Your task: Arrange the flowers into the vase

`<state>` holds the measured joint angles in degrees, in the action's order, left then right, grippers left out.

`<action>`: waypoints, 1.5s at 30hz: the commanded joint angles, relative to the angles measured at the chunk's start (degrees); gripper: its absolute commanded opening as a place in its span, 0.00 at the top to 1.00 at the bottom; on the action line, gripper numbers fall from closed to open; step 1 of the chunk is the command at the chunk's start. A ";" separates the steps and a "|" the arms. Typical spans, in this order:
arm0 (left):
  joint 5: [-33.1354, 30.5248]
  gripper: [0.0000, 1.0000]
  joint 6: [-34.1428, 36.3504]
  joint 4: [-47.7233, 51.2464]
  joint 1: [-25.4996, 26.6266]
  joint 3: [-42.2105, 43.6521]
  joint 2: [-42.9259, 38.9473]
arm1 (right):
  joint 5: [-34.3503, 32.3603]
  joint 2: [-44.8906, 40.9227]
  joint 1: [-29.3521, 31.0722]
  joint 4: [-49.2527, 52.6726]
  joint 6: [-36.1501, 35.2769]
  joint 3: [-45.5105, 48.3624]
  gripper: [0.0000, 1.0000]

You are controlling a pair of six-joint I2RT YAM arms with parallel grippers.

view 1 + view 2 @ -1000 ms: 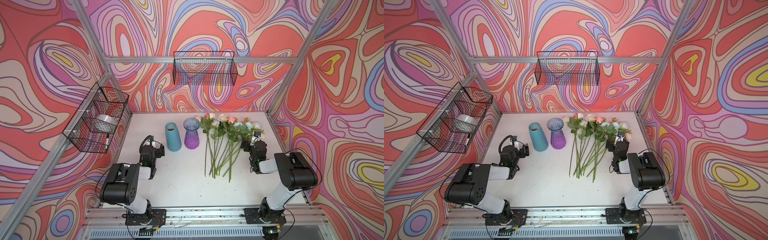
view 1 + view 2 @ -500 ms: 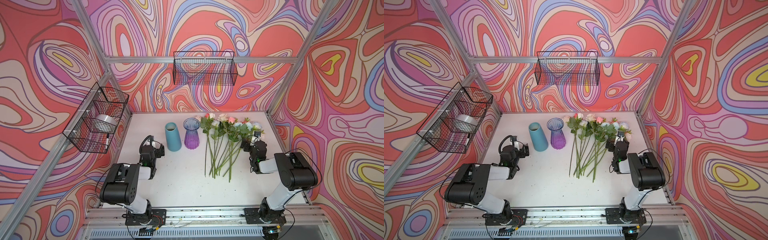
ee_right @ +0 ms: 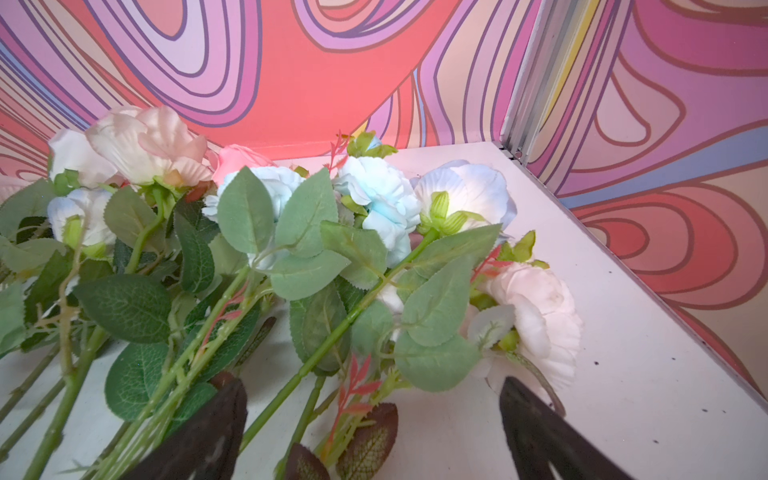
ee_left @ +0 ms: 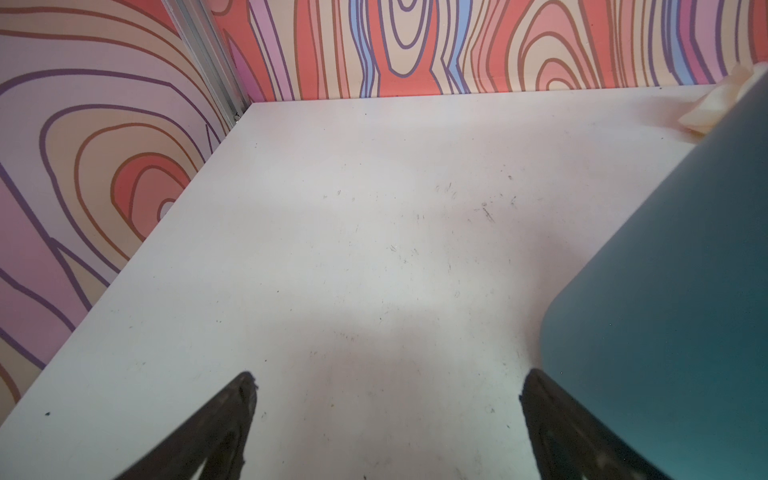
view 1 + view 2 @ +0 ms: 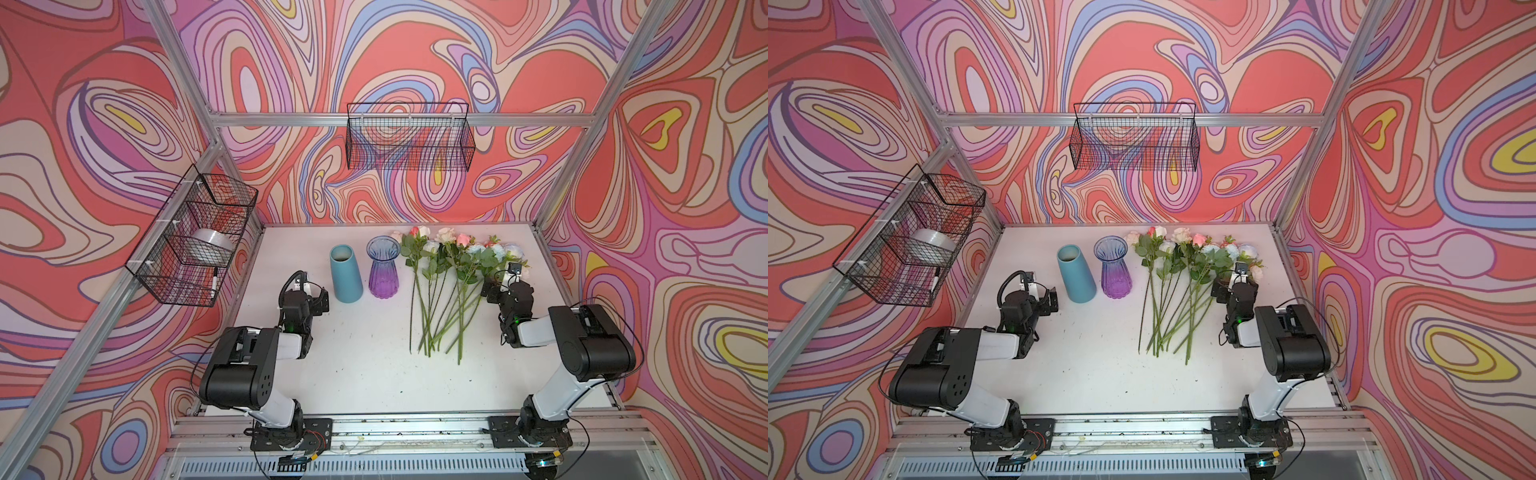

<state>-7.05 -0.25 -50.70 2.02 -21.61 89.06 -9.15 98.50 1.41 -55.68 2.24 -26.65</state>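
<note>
Nothing is seen to have moved since the earlier frames: both arms and every object are found where they were.

The left gripper (image 4: 386,386) is held low over the table (image 5: 365,374) with its jaws spread wide, and only bare tabletop is seen between them. Just beside one finger the wall of the teal vase (image 4: 665,291) is seen; whether it is touched cannot be told.

The right gripper (image 3: 372,386) is likewise spread wide. It is lowered at the right edge of the flowers (image 3: 291,232), so that green stems and leaves are seen running between its fingers, but nothing is pinched.

In both top views the flowers (image 5: 449,266) are seen lying flat on the table in a loose bundle, with the pink, white, cream and light blue heads turned toward the back wall and the stems fanned toward the front. Just left of them the purple glass vase (image 5: 383,270) stands upright, and the teal vase (image 5: 345,274) stands upright next to it.

Further out, a wire basket (image 5: 409,141) is hung on the back wall and a second basket (image 5: 195,232), holding a silver roll (image 5: 210,245), on the left wall.
</note>
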 commanded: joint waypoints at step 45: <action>4.17 0.00 -34.41 69.78 -0.18 -49.17 -29.36 | 5.63 -12.74 15.33 93.58 29.90 -57.76 0.52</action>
<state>-10.15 -31.73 8.62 1.91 -66.87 53.65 -3.25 83.50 10.76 28.12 32.05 -78.67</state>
